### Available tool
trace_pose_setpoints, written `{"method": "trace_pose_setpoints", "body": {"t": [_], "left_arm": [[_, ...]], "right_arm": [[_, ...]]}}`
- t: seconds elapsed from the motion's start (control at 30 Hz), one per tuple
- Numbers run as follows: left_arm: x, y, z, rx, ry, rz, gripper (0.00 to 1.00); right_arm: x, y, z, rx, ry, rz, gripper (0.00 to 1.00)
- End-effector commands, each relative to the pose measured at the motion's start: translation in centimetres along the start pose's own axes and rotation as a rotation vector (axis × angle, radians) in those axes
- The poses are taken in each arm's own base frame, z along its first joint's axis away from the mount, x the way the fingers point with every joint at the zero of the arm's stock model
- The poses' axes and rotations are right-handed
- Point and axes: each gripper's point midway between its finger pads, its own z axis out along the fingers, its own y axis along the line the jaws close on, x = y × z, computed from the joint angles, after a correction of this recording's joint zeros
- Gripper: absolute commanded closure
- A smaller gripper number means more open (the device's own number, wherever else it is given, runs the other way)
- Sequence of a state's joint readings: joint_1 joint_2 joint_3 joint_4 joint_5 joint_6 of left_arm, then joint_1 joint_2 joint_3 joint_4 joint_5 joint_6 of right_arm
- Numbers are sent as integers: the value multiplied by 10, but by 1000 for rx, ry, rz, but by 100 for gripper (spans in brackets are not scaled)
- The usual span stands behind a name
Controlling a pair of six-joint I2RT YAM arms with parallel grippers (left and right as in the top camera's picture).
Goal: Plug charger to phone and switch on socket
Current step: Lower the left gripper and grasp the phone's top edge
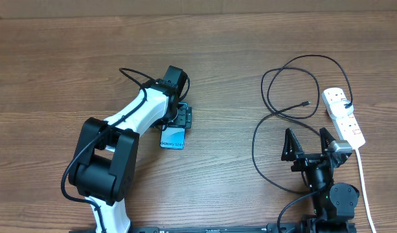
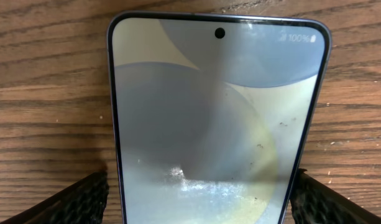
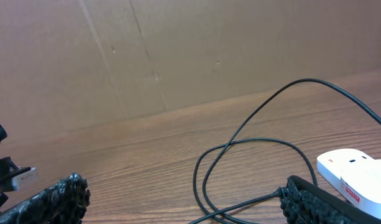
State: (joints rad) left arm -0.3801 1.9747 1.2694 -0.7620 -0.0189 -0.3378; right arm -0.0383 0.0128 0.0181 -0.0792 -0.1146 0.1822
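Since the phone [image 1: 173, 141] is what everything hangs on, start there: it's lying flat and screen-up on the wooden table [image 1: 49, 58] with nothing plugged into it, so honestly none of the task looks done yet. Your left gripper [image 2: 202, 205] is right down on the phone, one finger along each long edge. They're so close to the sides that I can't tell whether they're squeezing it or just bracketing it. The charger [image 3: 265, 106] is well off to the right of the phone, sprawled in loose loops, and its small plug tip [image 1: 306, 103] is lying free on the wood, nowhere near the phone. Further right of the phone again is the socket [image 1: 344, 118]. The cable's other end runs up to it and looks seated in an outlet, but it's too small to swear to, and I can't read the switches either. Your right gripper [image 1: 308, 144] is out that way too, right of the phone and nearer the robot's base, jaws spread wide with nothing in them. So my read: you need to pick up the tip, bring tip and phone together, push it into the port, then flip the switch. Basically all of it is ahead of you.
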Motion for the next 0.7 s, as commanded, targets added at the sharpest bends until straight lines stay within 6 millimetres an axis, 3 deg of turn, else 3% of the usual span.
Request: {"method": "trace_pose_setpoints", "body": {"t": [0.0, 0.23, 0.4, 0.67], "left_arm": [[28, 2, 19, 3, 105, -6, 10], [35, 4, 19, -5, 130, -6, 5], [35, 5, 19, -6, 134, -6, 17], [37, 4, 18, -1, 139, -7, 22]], "right_arm": [[2, -1, 0, 4, -4, -5, 0], [2, -1, 0, 4, -4, -5, 0], [2, -1, 0, 4, -4, -5, 0], [2, -1, 0, 4, -4, -5, 0]]}}
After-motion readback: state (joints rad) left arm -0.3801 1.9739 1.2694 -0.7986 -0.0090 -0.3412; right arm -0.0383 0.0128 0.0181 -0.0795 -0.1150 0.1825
